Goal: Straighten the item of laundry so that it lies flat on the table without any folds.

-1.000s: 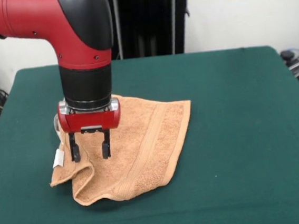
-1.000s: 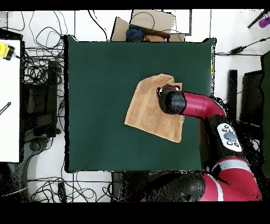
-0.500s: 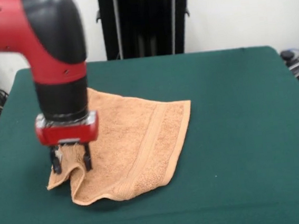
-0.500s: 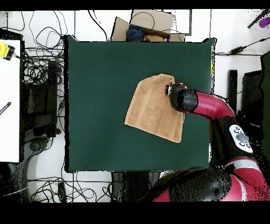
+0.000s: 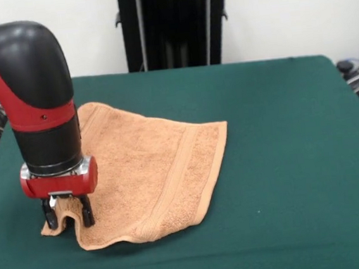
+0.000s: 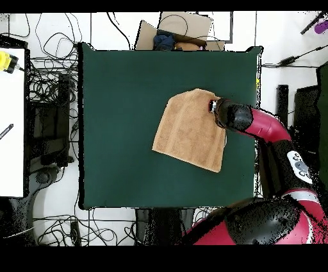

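Note:
The item of laundry [image 5: 151, 169], a light orange-tan towel, lies on the green table [image 5: 293, 130] left of the middle. Most of it is spread out, with its woven border band running along the right side. Its near-left corner is still curled into a raised fold. My gripper [image 5: 68, 218] stands low over that corner, fingers [image 5: 87, 214] on either side of the fold and wide open. From overhead the towel [image 6: 189, 128] sits toward the table's [image 6: 122, 96] right, and the gripper [image 6: 213, 106] is at its upper right corner, mostly hidden under the arm.
A black stand [image 5: 172, 24] rises behind the table's far edge. Overhead, tangled cables [image 6: 54, 83] lie left of the table, a cardboard box [image 6: 176, 32] sits beyond its top edge, and a white surface [image 6: 11, 122] stands at far left.
My gripper has moved left and toward the near edge in the front view, dragging the towel's corner with it. The folded-over left part has opened out and the towel lies wider.

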Motion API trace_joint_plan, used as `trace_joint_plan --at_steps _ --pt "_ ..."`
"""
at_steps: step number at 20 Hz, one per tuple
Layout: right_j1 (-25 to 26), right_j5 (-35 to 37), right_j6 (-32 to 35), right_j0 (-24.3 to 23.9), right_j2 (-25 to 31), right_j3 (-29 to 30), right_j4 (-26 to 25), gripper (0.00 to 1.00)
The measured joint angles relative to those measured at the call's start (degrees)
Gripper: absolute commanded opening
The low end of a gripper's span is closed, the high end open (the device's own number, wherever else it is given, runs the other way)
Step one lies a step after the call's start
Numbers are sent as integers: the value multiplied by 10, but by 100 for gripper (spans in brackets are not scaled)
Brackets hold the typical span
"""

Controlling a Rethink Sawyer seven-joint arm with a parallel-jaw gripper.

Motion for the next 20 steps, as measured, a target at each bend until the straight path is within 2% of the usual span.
trace_joint_plan --at_steps 17,20 --pt "8 28 0 4 3 -23 -7 100" --pt "13 60 0 0 12 -40 -8 100"
